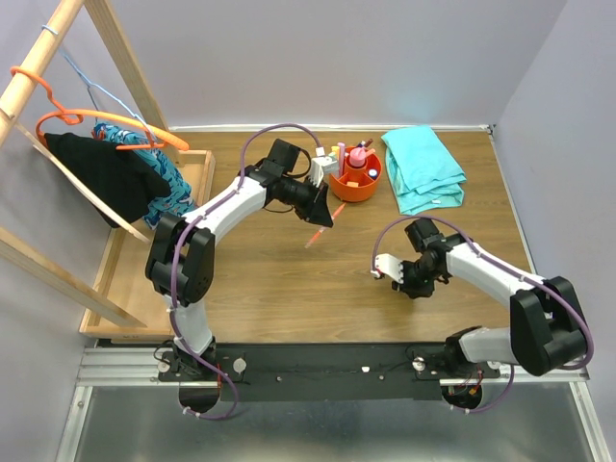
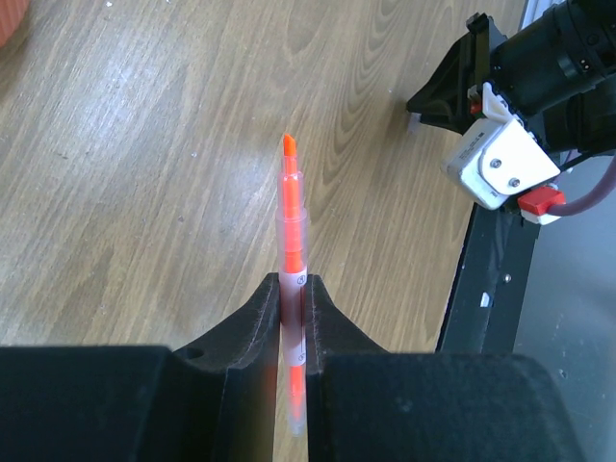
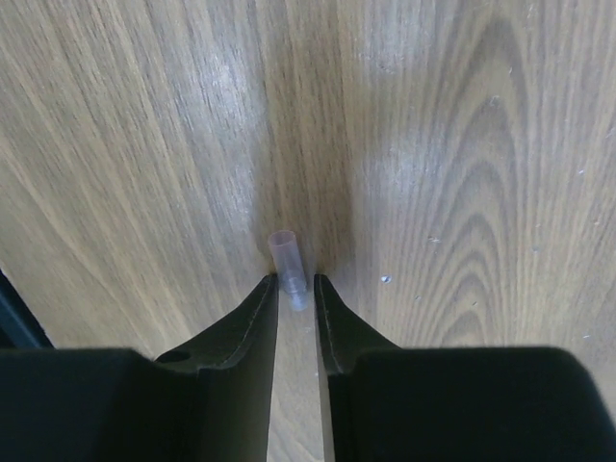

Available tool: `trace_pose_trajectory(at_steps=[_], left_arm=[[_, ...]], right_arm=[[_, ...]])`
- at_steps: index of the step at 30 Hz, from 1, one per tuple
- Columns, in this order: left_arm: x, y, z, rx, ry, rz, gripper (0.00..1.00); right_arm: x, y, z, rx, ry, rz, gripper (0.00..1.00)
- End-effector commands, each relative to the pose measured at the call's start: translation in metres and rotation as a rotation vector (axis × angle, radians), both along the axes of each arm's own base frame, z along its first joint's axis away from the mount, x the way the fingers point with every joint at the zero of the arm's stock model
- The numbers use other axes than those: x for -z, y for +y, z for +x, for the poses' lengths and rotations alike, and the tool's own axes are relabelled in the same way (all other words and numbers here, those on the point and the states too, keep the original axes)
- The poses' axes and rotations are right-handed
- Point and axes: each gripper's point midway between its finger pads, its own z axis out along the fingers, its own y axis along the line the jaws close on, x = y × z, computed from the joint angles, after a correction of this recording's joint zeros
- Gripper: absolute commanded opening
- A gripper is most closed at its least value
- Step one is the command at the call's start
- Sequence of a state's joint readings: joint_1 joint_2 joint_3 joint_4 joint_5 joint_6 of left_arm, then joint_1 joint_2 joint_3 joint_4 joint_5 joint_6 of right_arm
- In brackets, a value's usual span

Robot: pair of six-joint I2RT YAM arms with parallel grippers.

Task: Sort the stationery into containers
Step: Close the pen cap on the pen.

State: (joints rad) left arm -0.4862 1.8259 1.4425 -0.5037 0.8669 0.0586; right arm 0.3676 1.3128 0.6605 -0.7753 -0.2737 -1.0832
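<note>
My left gripper (image 1: 333,214) is shut on an uncapped orange highlighter (image 1: 315,236) and holds it above the table, just in front of the orange tub (image 1: 339,188). In the left wrist view the highlighter (image 2: 291,207) sticks out past the gripper (image 2: 292,281), tip forward. The tub holds a pink glue bottle (image 1: 358,154), a blue-capped bottle (image 1: 371,171) and markers (image 1: 337,154). My right gripper (image 1: 416,286) points down at the table at centre right. In the right wrist view the gripper (image 3: 295,281) is part open around a small clear cap (image 3: 287,255). The cap also shows in the left wrist view (image 2: 414,120).
A teal cloth (image 1: 423,168) lies folded at the back right, next to the tub. A wooden tray (image 1: 200,178) and a wooden rack with orange hangers (image 1: 96,120) and dark clothes stand along the left side.
</note>
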Motion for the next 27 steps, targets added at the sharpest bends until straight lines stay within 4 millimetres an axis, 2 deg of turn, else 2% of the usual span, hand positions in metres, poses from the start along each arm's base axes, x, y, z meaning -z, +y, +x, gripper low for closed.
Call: trace_pose_trajectory(at_steps=[1,5,11,16,20,27], left_arm=[[0.002,-0.002,0.004,-0.008,-0.007,0.015,0.01],[0.002,-0.001,0.003,-0.008,-0.01,0.02,0.01],[0.003,0.002,0.002,-0.01,-0.021,0.033,0.01],[0.002,0.007,-0.001,-0.003,-0.044,0.051,0.01],[0.003,0.01,-0.003,-0.002,-0.048,0.06,0.01],[0.007,0.012,-0.004,0.001,-0.05,0.072,0.01]], right_arm=[[0.006,0.001,0.006,-0.084,-0.009,-0.023,0.26],[0.002,0.004,0.016,-0.135,-0.037,-0.015,0.26],[-0.001,0.014,0.043,-0.352,-0.159,-0.027,0.28],[-0.008,0.031,0.065,-0.563,-0.265,-0.009,0.31],[-0.009,0.047,0.068,-0.652,-0.267,0.026,0.32],[-0.005,0.053,0.054,-0.654,-0.183,0.063,0.28]])
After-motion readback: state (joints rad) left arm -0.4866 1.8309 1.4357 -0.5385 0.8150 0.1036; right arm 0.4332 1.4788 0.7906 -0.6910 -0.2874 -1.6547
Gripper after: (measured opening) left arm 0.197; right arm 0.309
